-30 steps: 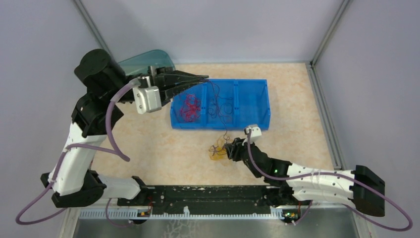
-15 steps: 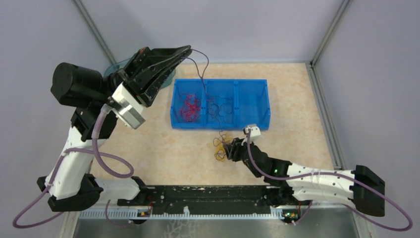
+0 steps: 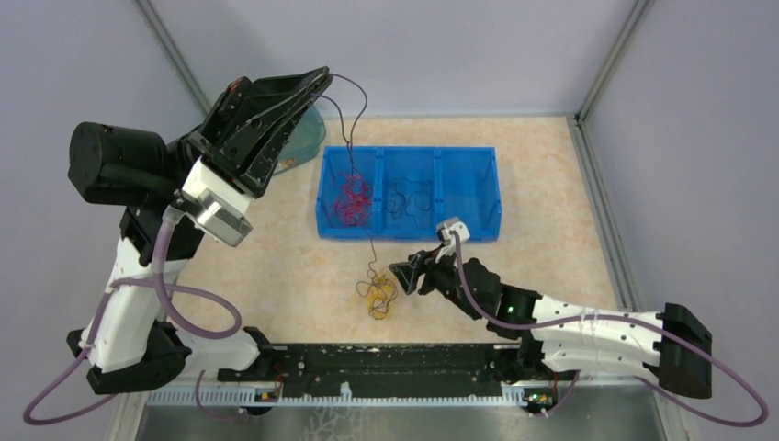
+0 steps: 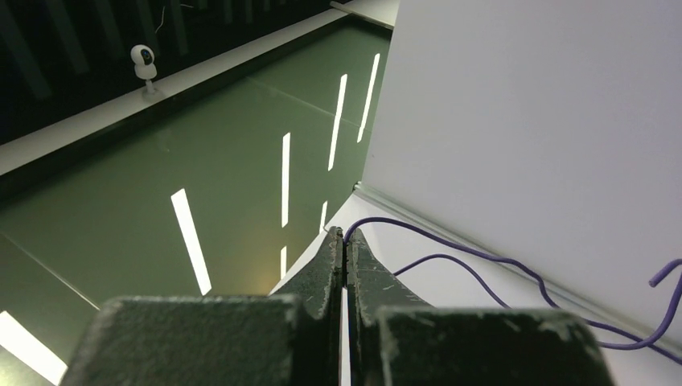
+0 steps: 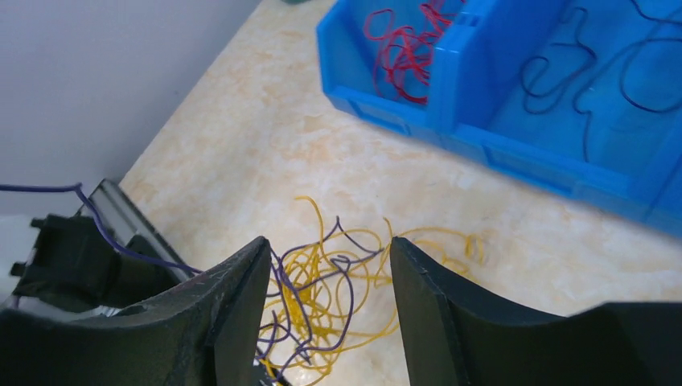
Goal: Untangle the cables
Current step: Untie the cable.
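From above, a purple wire [image 3: 371, 250] runs from the raised left gripper [image 3: 321, 78] over the bin [image 3: 478, 156] to a tangle [image 3: 377, 296] on the table [image 3: 276, 257]. The left wrist view shows the jaws clamped on the wire. In its own wrist view, the right gripper [image 5: 330, 245] is spread open astride the tangle.

Overhead plus two wrist close-ups.
The top camera looks steeply down from the near side onto the beige marbled tabletop [image 3: 276, 266]. The right wrist camera, low and near, shares with it the blue plastic three-compartment bin [image 5: 482, 153] and yellow-and-purple wire tangle [image 5: 322, 301]; the left wrist camera tilts up at a pale wall panel [image 4: 523, 121], sharing only a thin purple wire [image 4: 402, 223].
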You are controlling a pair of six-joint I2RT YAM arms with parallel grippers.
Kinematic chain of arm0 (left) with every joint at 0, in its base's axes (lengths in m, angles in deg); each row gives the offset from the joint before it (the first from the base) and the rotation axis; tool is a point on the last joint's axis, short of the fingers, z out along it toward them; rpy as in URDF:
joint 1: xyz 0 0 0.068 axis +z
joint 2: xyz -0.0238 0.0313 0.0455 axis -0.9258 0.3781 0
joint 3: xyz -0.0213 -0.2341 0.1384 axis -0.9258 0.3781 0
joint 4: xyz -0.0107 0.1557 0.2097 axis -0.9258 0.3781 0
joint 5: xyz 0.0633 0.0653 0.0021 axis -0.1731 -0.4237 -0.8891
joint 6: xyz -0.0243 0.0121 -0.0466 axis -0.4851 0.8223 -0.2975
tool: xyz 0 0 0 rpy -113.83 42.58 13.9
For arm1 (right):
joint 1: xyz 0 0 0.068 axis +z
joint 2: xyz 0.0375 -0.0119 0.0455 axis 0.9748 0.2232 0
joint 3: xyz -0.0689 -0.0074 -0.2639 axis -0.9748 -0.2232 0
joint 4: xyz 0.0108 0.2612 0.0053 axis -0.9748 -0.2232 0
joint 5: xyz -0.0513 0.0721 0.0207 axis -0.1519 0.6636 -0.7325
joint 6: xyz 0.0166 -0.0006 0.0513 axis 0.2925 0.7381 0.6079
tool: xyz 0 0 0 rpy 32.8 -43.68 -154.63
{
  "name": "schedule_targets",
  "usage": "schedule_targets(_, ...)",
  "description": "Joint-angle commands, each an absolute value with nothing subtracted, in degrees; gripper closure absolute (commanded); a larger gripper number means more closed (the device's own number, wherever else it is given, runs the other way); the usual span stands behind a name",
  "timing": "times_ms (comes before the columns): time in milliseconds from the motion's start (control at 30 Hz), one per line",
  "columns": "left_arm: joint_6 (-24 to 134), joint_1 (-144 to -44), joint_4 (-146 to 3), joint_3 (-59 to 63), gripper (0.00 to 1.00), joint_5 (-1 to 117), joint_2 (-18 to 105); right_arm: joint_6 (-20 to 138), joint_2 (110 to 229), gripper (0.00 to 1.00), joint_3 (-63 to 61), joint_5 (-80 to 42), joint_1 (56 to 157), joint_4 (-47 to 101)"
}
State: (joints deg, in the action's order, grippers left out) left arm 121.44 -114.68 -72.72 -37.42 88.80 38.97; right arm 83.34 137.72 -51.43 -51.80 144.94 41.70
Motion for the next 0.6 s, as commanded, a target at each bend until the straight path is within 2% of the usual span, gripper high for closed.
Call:
schedule_targets(0, 124.4, -115.1, -73.0, -38.1, 1.00, 88.4, 38.1, 75.8, 137.4, 0.41, -48.3, -44.0, 146.7, 50.4)
schedule_targets(233, 127.6, -115.1, -71.6, -37.5, 1.00, 89.2, 37.5, 69.9, 138.7, 0.35, -50.6, -31.9, 147.1, 63.7)
schedule_targets(567, 127.6, -115.1, -71.6, -38.5, 1.00, 89.4, 37.6, 68.7, 145.4, 0.34, -45.0, -21.5, 147.1, 65.3)
